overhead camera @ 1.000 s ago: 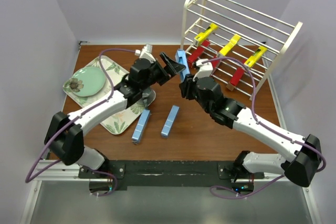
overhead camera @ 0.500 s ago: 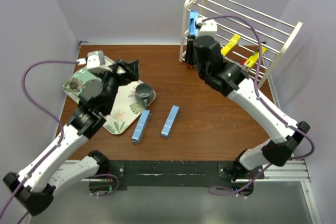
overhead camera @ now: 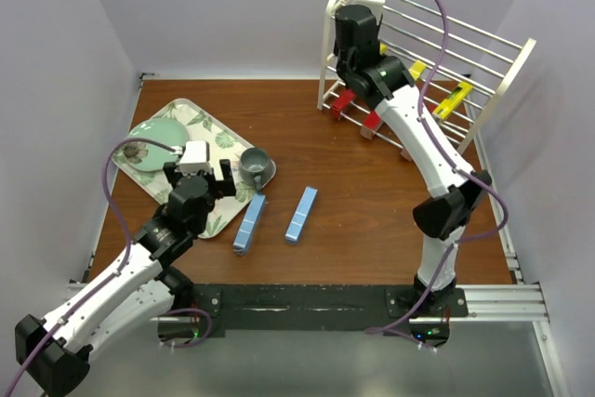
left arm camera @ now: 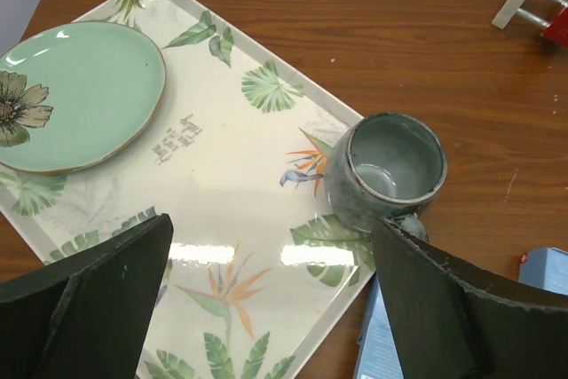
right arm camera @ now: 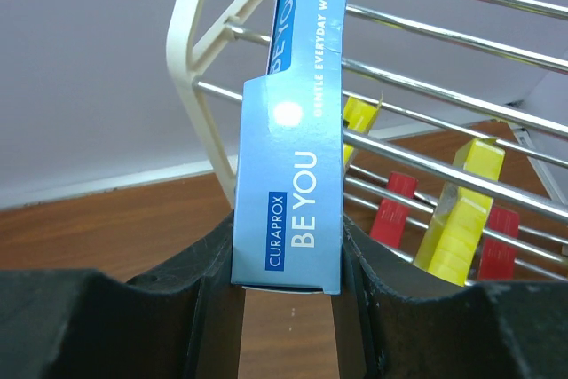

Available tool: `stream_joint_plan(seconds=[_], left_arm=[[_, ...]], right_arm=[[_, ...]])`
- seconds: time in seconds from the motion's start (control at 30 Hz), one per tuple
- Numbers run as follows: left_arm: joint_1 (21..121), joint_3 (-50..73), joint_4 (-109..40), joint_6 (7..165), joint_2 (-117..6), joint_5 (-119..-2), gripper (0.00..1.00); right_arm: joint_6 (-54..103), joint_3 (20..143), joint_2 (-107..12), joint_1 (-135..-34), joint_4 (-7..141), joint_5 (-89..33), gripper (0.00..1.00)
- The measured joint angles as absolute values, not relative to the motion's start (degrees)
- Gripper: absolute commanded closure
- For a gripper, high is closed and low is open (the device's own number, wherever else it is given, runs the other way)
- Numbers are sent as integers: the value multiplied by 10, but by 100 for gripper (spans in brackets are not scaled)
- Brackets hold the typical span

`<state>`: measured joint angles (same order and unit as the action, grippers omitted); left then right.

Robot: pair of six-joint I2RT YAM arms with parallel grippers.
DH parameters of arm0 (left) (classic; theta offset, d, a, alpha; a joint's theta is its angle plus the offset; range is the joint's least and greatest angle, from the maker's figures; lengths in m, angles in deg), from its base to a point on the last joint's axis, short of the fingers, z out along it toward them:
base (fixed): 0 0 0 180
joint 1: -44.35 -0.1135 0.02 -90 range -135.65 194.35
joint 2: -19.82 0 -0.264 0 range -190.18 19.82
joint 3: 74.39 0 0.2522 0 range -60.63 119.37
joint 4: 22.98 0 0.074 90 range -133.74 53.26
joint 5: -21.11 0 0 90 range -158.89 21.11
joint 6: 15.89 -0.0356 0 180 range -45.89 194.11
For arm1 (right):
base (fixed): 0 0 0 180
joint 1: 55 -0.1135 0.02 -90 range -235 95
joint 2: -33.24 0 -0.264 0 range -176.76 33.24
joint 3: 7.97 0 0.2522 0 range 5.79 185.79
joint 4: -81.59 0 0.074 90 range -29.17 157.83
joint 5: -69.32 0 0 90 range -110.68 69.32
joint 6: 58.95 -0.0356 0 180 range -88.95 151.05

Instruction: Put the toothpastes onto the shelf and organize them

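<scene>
The right claw (right arm camera: 288, 259) grips a light blue cardboard toothpaste box (right arm camera: 297, 157), held up by the top rods of the cream-white wire shelf (right arm camera: 202, 113). The left claw (left arm camera: 266, 308) gapes wide above the leaf-patterned tray (left arm camera: 222, 175), near the grey mug (left arm camera: 386, 166). Two more light blue boxes (overhead camera: 249, 222) (overhead camera: 300, 214) lie on the brown wooden counter (overhead camera: 372, 211).

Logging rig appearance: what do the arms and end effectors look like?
Left arm and right arm: white shells, black joints, a purple cable along each. The left end effector and right end effector are black with broad matte fingers.
</scene>
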<state>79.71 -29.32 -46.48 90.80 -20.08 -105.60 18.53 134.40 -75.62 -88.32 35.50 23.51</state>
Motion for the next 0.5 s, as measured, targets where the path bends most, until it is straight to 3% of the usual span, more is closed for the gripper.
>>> stream_joint_plan(seconds=[0.27,0.47,0.5], left_arm=[[797,-293,-459,892,-241,-1056,1],[797,-293,-453,884,-233,-1056,1],[797,-293,-452,883,-233,-1055,1]], right_arm=[[181,1396,-830,-844,369,235,83],[177,1410,-846,-831,377,235,72],[176,1411,-846,-831,379,235,66]])
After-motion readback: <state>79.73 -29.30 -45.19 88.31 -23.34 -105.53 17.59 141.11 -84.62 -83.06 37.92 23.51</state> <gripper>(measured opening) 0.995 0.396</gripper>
